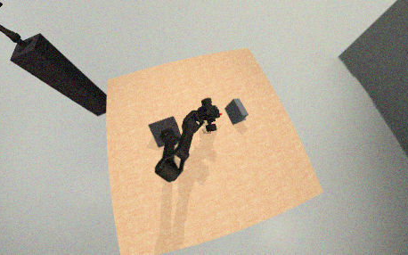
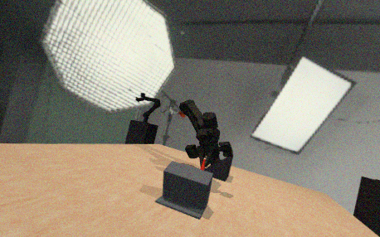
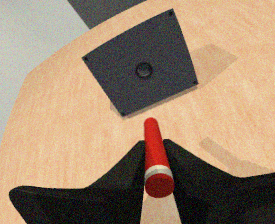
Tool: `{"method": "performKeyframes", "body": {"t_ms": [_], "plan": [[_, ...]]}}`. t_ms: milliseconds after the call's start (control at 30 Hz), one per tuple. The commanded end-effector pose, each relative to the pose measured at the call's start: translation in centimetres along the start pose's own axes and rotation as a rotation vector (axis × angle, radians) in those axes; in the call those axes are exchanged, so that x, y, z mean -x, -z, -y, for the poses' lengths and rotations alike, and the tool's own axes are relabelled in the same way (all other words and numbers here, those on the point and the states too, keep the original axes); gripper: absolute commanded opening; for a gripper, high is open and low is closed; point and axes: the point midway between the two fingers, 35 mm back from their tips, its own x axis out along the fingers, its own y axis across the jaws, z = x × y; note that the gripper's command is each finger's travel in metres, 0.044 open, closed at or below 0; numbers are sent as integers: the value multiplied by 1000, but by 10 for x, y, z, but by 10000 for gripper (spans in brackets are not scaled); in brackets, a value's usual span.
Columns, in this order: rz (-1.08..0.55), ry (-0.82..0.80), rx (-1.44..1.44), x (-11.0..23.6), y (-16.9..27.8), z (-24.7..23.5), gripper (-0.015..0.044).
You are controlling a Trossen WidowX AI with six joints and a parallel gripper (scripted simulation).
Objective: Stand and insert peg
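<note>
Gripper [image 3: 156, 175] clamped on the peg [image 3: 153, 149] just below its white band, plain end aimed at the panel [image 3: 162, 43] near the counter's far edge; peg looks rigid, light, smooth, so could slip.

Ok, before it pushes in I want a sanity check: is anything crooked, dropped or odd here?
Nothing stands out. The gripper is shut on the red peg, white band near the fingers, plain end pointing toward the hole in the dark panel. The peg is not yet in the hole.
</note>
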Motion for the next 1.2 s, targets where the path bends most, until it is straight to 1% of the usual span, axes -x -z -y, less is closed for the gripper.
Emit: {"method": "performKeyframes", "body": {"t_ms": [0,600,1167], "plan": [[20,1,-5,1,1,0,0],[100,-13,-56,4,-1,0,0],[135,-30,-78,-6,-8,-2,0]]}}
